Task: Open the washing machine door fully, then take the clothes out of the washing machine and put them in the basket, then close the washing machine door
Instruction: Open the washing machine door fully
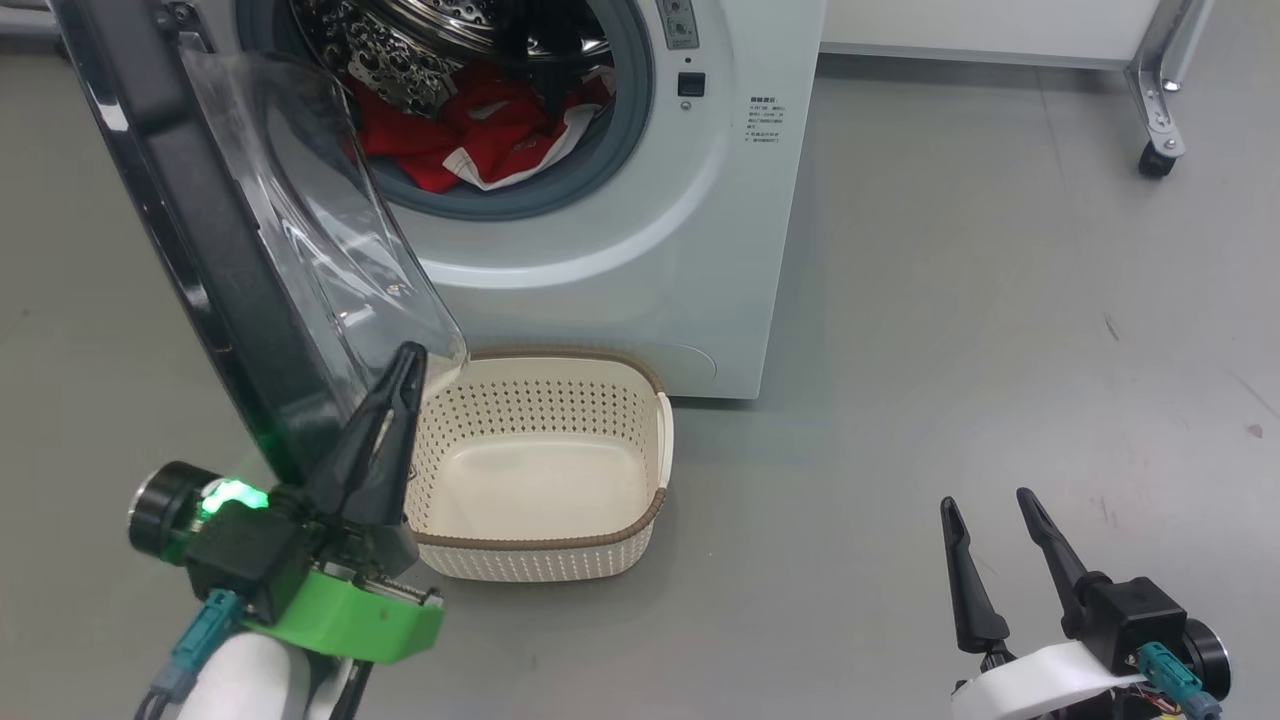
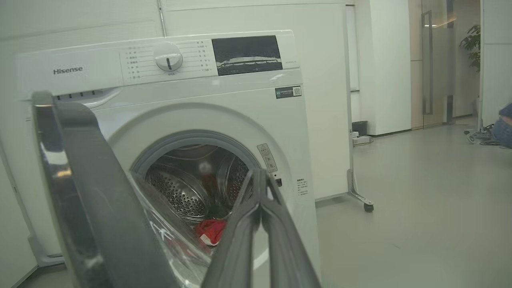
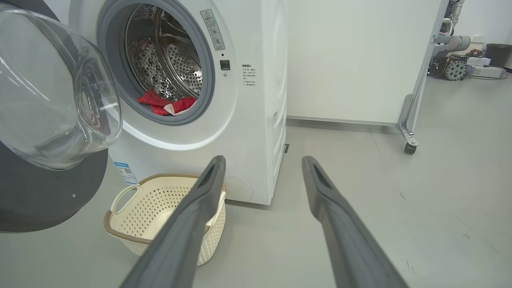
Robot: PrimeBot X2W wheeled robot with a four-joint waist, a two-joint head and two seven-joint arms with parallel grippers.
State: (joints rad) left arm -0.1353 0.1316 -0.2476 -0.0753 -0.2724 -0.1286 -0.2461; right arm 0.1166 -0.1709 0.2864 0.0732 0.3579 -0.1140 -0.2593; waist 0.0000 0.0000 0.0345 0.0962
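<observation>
Two pincers: left pincer [image 1: 408,353] narrow, fingers pressed together, holding nothing, just beside the glass of the open door [image 1: 200,260]; right pincer [image 1: 985,500] wide, holding nothing, well apart. Red clothes [image 1: 470,135] in washer [image 1: 620,270] drum. Basket [image 1: 540,566] on floor [image 1: 950,300] before washer.

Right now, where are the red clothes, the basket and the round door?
the clothes [image 1: 470,128], head view, on the red fabric.
the basket [image 1: 540,545], head view, brown front rim.
the washing machine door [image 1: 205,260], head view, black rim.
</observation>
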